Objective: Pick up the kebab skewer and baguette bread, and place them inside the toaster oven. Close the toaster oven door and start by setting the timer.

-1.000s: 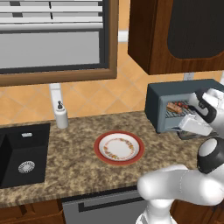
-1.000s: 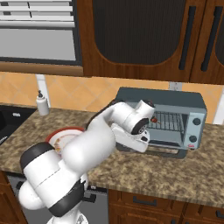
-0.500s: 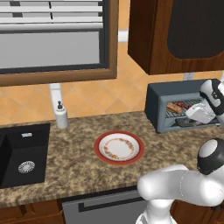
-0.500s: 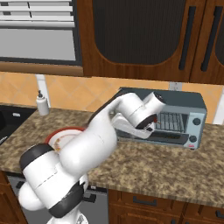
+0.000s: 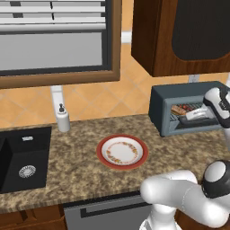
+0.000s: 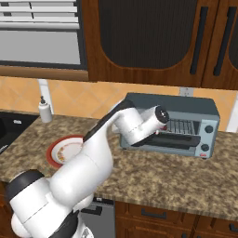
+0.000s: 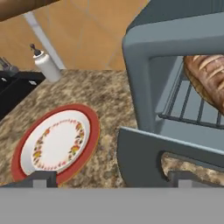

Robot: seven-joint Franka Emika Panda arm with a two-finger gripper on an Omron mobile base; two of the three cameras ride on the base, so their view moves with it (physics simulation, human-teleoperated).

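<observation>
Gripper (image 7: 111,177), jaws spread, has risen beside the toaster oven door (image 7: 175,159); baguette bread (image 7: 209,74) sitting at two o'clock; closing looks next.

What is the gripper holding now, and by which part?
Nothing. The gripper is open beside the toaster oven door; the baguette bread lies on the rack.

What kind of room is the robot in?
It looks like a kitchen. There's a speckled stone counter with a black sink set into it, a toaster oven with bread on its rack, and dark wooden cabinets on the wall above.
</observation>
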